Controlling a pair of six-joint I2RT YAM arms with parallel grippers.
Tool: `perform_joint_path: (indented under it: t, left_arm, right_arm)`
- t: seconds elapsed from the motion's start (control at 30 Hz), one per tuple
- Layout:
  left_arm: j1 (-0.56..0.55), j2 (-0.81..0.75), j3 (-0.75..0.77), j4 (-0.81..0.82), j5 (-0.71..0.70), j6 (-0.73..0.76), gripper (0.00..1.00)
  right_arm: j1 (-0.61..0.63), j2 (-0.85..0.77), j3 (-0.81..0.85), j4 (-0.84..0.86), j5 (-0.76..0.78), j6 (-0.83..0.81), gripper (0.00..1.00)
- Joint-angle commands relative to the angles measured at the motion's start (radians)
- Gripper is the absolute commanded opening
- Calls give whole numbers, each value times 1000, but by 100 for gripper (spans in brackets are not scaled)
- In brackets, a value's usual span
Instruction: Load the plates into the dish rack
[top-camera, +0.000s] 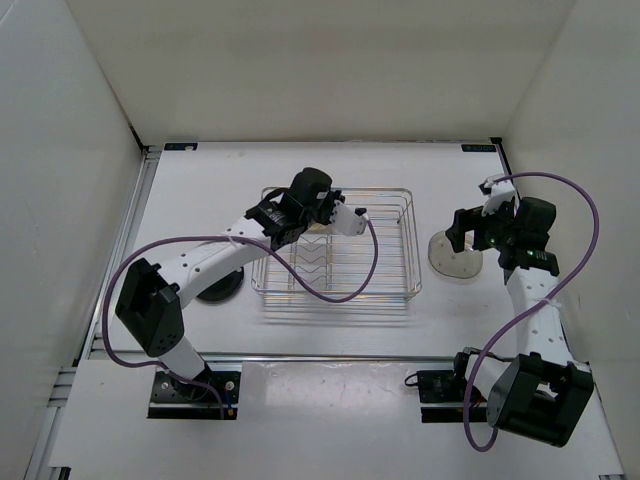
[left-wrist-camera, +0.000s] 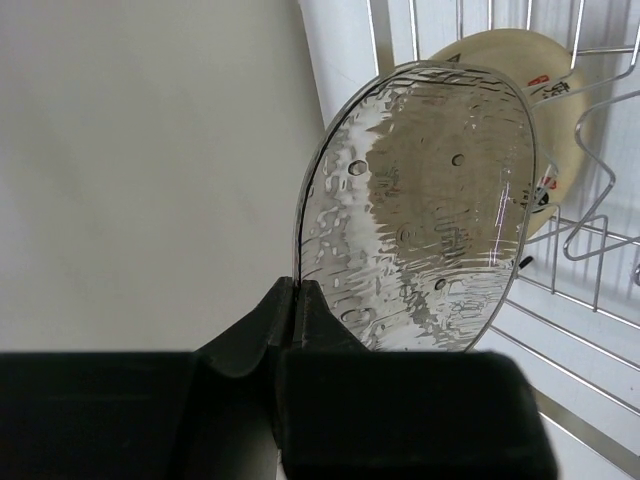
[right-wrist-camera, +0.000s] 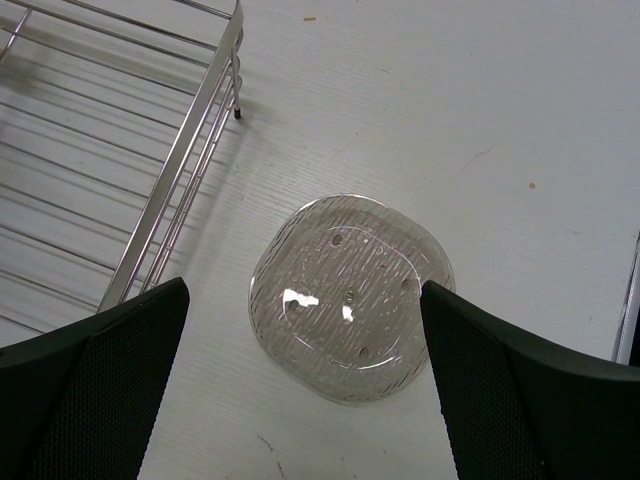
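My left gripper (left-wrist-camera: 297, 300) clamps a smoky plate (left-wrist-camera: 420, 200) upright over the dish rack (top-camera: 412, 255), seemingly beside the tan plate (left-wrist-camera: 560, 70); next I seat it in a divider (top-camera: 322, 258). My right gripper (right-wrist-camera: 305, 345) hangs spread above a second smoky plate (right-wrist-camera: 350, 295) at the rack's three o'clock.

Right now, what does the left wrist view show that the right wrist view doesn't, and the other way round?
Left wrist only: the left claw shut on the rim of a smoky-grey plate held on edge, with the tan plate behind it inside the dish rack.
Right wrist only: a second smoky-grey plate lying flat on the table just outside the rack, with the right claw open over it.
Both: the chrome wires of the dish rack.
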Motion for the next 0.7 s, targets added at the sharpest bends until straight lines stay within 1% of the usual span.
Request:
perform_joint_path:
  t: [0.0,0.67]
  left_arm:
    - [-4,-38,-18,34,19,6,10]
    - [-13,-38,-84,53,28,6,10]
  right_arm:
    - [-7,0,-9,33,-21,-10,100]
    - [-25,-9,-9,33,-40,0,100]
